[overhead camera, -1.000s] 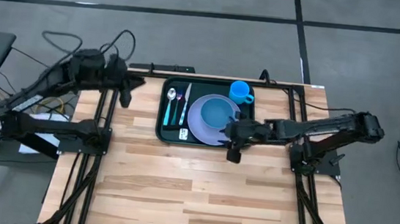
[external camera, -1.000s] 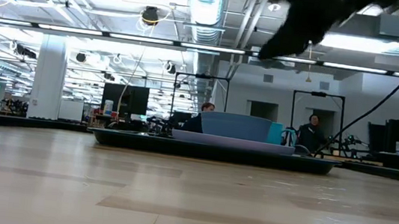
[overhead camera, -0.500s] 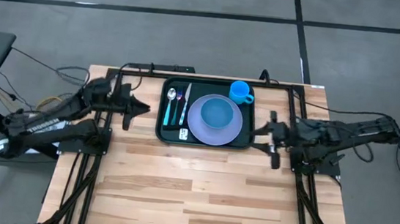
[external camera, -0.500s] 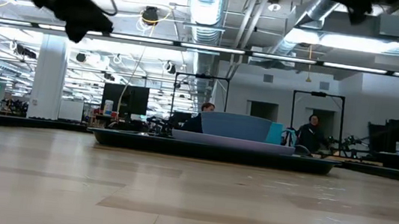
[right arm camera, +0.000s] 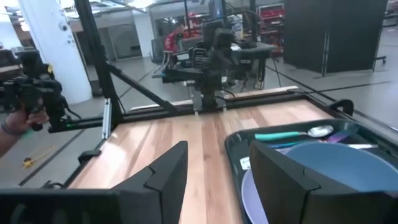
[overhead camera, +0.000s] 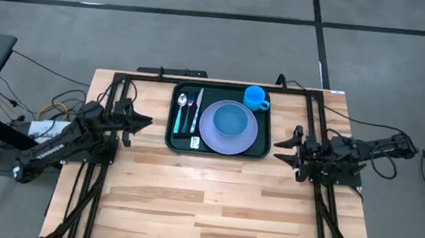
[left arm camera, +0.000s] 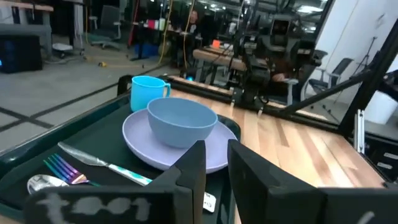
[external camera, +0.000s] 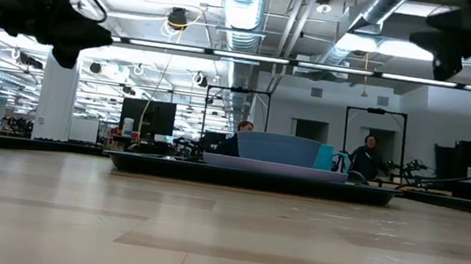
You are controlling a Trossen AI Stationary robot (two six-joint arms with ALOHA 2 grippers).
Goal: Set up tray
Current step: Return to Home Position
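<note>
Parted and empty, the left claw (overhead camera: 138,120) and right claw (overhead camera: 286,148) flank the tray (overhead camera: 266,133), so a low swing could knock it askew.

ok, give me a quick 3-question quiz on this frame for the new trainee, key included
1. True or false: the blue cup stands on the tray, beside the lavender plate rather than on it.
2. What sits on the lavender plate? A) a blue bowl B) the spoon C) nothing
3. Where are the left gripper and right gripper relative to the tray?

Key
1. True.
2. A, in the plate's middle.
3. Both are off the tray, one on each side, above the table. Neither holds anything.
</note>
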